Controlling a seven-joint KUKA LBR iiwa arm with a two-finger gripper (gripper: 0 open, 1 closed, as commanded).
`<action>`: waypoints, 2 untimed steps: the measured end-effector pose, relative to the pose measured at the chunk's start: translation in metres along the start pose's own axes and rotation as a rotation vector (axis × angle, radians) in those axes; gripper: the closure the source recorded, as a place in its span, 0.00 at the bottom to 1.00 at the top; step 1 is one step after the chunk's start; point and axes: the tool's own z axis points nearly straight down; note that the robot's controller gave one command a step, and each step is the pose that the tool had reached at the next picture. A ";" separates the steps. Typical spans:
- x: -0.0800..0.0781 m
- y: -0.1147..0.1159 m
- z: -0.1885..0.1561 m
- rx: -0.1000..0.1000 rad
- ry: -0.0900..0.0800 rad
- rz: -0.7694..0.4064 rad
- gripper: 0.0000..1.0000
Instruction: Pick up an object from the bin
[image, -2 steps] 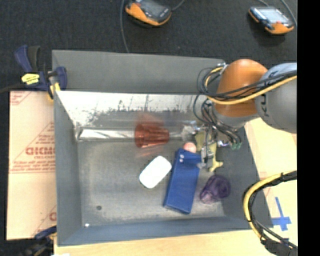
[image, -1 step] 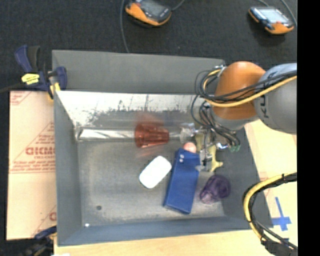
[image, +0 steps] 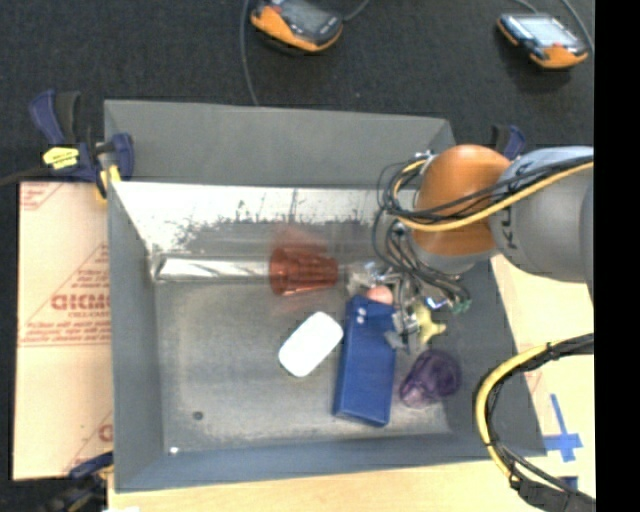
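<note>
The gripper (image: 405, 316) hangs low in the right half of the bin (image: 200, 410), over the far end of a blue flat box (image: 364, 378). A small pink thing (image: 380, 295) and a pale yellow piece (image: 432, 323) lie just beside it. I can't tell how far it is open or whether it has hold of anything. A purple lump (image: 432, 380) lies nearer, a white oval (image: 310, 344) to the left.

To my eye at the remote desk, no legible text, label, brand or number in the bin (image: 220, 400).

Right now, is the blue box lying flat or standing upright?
Lying flat: the blue box shows its long broad face upward.
</note>
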 end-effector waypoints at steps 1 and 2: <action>0.003 -0.001 -0.004 0.005 -0.014 0.252 1.00; 0.003 -0.001 -0.005 0.005 -0.014 0.251 1.00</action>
